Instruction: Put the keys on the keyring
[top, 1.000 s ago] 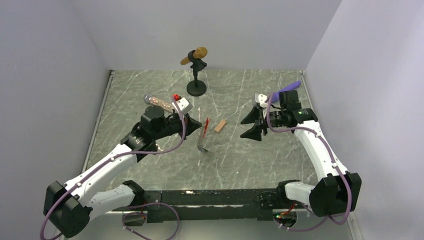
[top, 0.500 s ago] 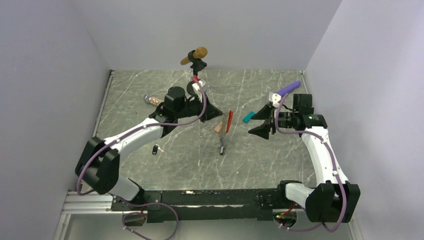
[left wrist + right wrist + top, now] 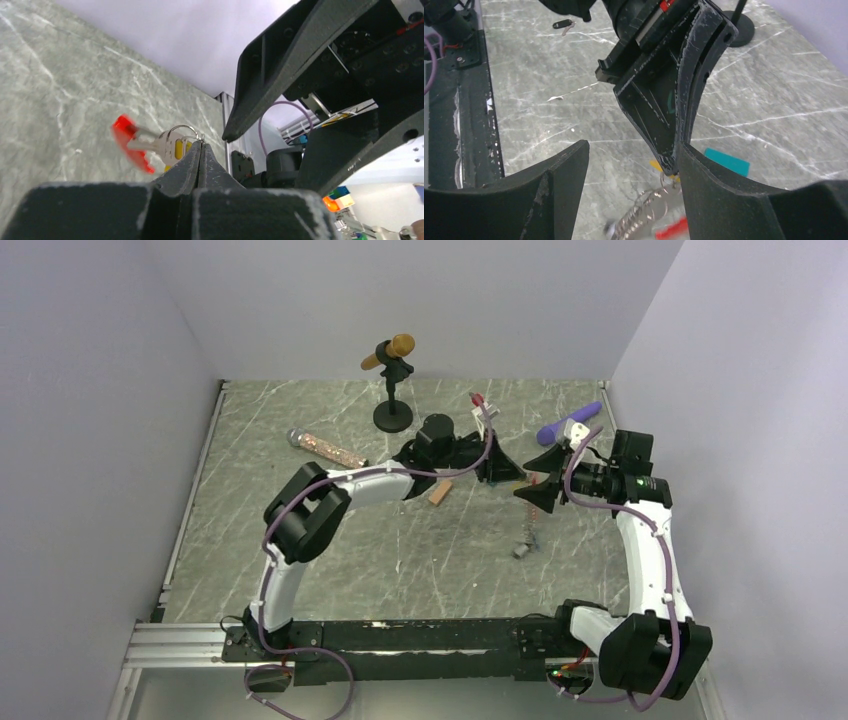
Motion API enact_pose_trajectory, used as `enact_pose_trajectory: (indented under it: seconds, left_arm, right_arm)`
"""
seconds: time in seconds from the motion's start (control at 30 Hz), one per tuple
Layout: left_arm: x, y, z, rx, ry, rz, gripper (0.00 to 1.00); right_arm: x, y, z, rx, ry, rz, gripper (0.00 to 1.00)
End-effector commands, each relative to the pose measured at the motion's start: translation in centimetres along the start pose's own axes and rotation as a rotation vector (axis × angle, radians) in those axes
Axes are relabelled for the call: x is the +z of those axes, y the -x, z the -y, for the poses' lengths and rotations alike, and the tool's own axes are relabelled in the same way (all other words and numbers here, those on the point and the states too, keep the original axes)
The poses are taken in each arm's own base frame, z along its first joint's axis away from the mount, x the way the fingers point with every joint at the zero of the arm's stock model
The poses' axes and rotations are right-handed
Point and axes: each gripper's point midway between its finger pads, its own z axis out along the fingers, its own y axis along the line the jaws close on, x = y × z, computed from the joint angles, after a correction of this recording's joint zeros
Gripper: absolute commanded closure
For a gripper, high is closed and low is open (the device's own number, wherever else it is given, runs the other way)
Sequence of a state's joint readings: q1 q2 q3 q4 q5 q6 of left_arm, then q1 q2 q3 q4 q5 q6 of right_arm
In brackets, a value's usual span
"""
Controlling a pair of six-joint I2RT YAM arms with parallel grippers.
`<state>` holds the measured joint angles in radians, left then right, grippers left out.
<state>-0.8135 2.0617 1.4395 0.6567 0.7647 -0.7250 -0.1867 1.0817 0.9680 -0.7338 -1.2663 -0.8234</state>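
- The keyring (image 3: 527,532) dangles over the desk's right half, long axis vertical, carrying the red fob (image 3: 131,145) and seemingly 1 yellow key (image 3: 177,150).
- The left fingers (image 3: 187,167), pressed shut, pinch its top ring.
- The right fingers (image 3: 566,172), spread wide and empty, flank that pinch; the ring hangs just below them.
- 1 black key (image 3: 560,23) lies well apart, leftward.

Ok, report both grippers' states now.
Left gripper: shut on the silvery metal keyring with its red plastic fob.
Right gripper: open, holding nothing.
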Motion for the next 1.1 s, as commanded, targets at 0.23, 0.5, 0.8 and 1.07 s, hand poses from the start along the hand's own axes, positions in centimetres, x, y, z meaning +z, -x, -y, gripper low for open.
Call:
enact_pose_trajectory:
  seconds: [0.23,0.5,0.8,1.07]
  left_arm:
    - [2.1,-3.2,-2.1,-0.159,-0.021,0.049,1.00]
    - [-0.9,-9.0,-5.3,-0.168,0.156,-0.095,0.95]
    - [-7.0,-5.5,-1.5,0.117,0.344,-0.059,0.59]
    - [-18.1,0.4,4.5,0.465,0.523,0.170,0.23]
  right_arm:
    - [-0.9,1.3,0.6,-0.043,-0.027,0.050,0.31]
    - [-1.1,1.1,0.9,-0.039,-0.038,0.051,0.31]
    - [-1.2,0.8,1.1,-0.040,-0.048,0.041,0.31]
    - [-1.9,0.8,1.6,-0.028,-0.087,0.047,0.30]
